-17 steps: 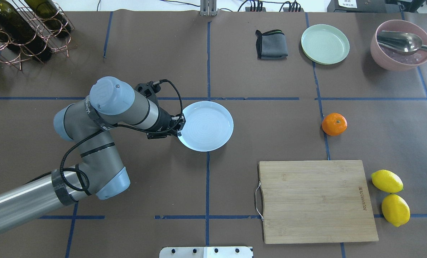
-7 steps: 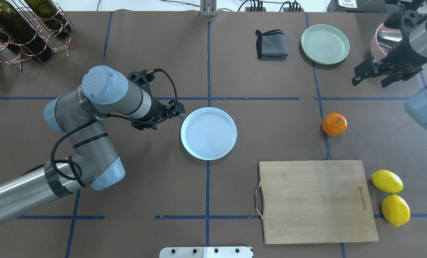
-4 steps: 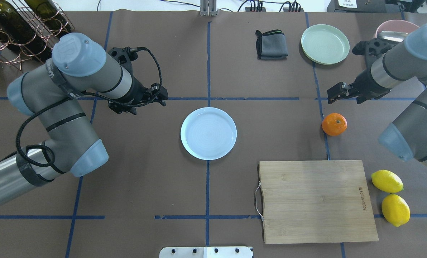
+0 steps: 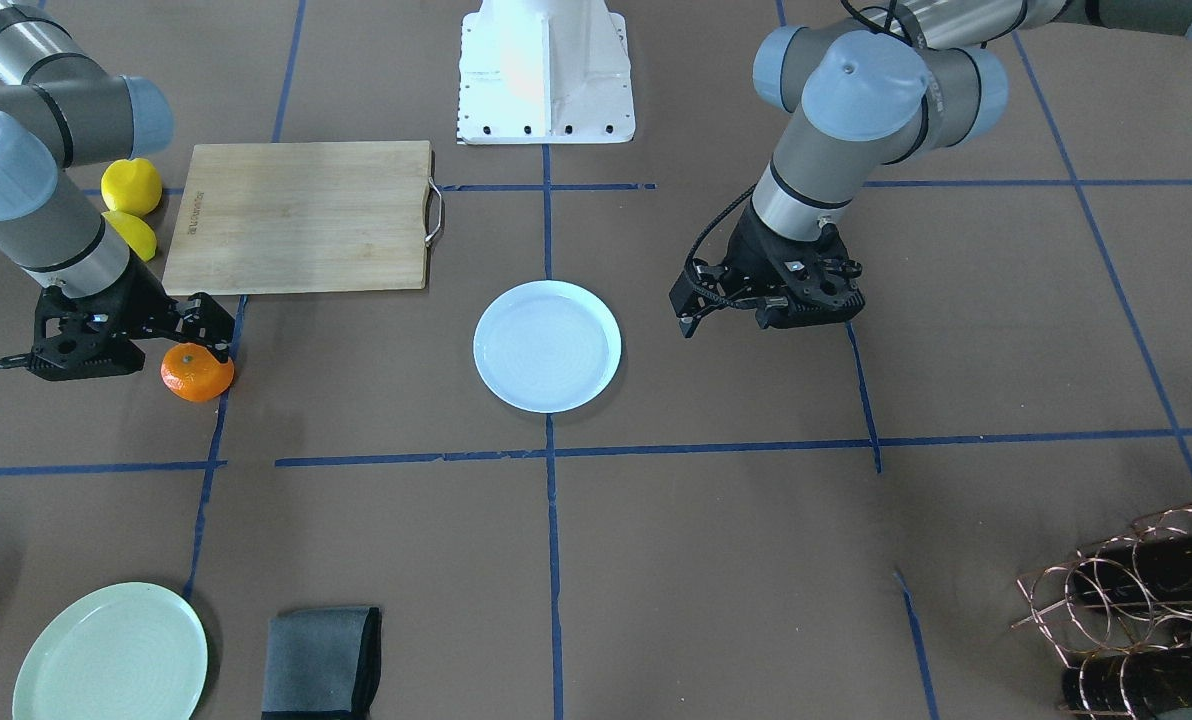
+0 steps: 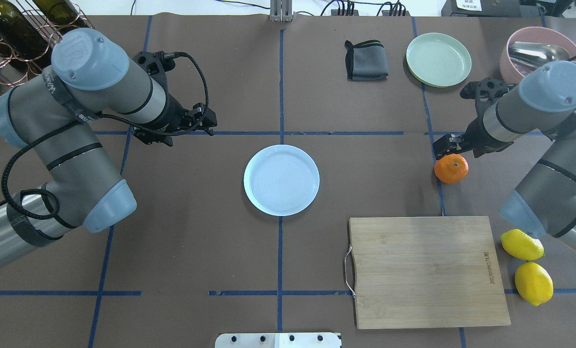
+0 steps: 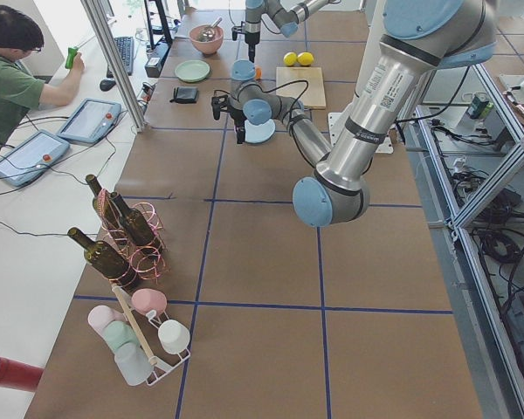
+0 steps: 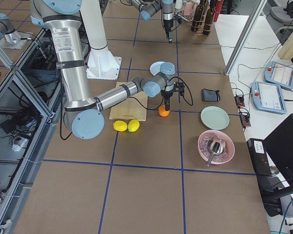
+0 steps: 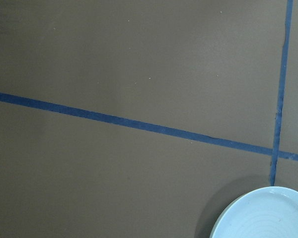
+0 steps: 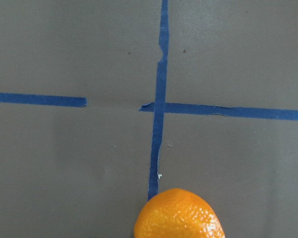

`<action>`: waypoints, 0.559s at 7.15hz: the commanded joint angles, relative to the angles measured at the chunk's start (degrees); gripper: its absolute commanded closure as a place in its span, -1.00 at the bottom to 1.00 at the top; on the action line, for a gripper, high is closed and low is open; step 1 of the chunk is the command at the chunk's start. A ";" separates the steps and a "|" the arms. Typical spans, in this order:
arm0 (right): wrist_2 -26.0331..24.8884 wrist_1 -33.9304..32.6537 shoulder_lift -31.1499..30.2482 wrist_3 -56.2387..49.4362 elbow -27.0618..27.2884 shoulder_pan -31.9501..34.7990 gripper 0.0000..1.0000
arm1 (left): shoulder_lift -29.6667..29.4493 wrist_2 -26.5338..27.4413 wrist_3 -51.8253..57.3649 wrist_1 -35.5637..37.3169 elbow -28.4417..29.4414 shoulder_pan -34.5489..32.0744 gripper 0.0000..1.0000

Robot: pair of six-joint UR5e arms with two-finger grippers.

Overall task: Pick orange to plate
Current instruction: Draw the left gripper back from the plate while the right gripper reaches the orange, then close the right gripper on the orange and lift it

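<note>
The orange (image 5: 451,168) rests on the brown mat right of centre, on a blue tape line, and shows at the bottom edge of the right wrist view (image 9: 179,214). My right gripper (image 5: 454,146) hovers just beyond it, jaws open and empty; the front view shows the gripper (image 4: 206,322) right against the orange (image 4: 197,372). Mid-table lies the pale bluish plate (image 5: 281,180), bare. To its far-left side, apart from it, my left gripper (image 5: 209,122) stands open and holds nothing. The plate's rim (image 8: 268,214) peeks into the left wrist view.
A wooden cutting board (image 5: 425,270) lies at the near right with two lemons (image 5: 522,244) beside it. A pale green plate (image 5: 439,59), a folded grey cloth (image 5: 366,60) and a pink bowl (image 5: 520,79) with a spoon sit at the back right. A bottle rack (image 5: 22,34) fills the back left.
The left gripper let go of the plate's rim and drew back to the left. The right arm came in from the right and dropped close to the orange.
</note>
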 commanded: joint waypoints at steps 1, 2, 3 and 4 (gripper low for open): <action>-1.64 0.07 0.07 -0.65 -2.51 -1.07 -1.00 | 0.06 0.00 0.03 -0.06 -0.03 -0.04 -1.00; -1.64 0.07 0.77 -0.65 -3.40 -1.51 -1.00 | 0.14 0.00 0.03 -0.06 -0.03 -0.04 -1.00; -1.56 0.07 0.69 -0.65 -3.84 -1.77 -1.00 | 0.14 0.00 0.03 -0.06 -0.03 -0.04 -1.00; -1.55 -0.01 0.78 -0.74 -3.93 -1.86 -1.00 | 0.14 0.00 0.03 -0.06 -0.03 -0.04 -1.00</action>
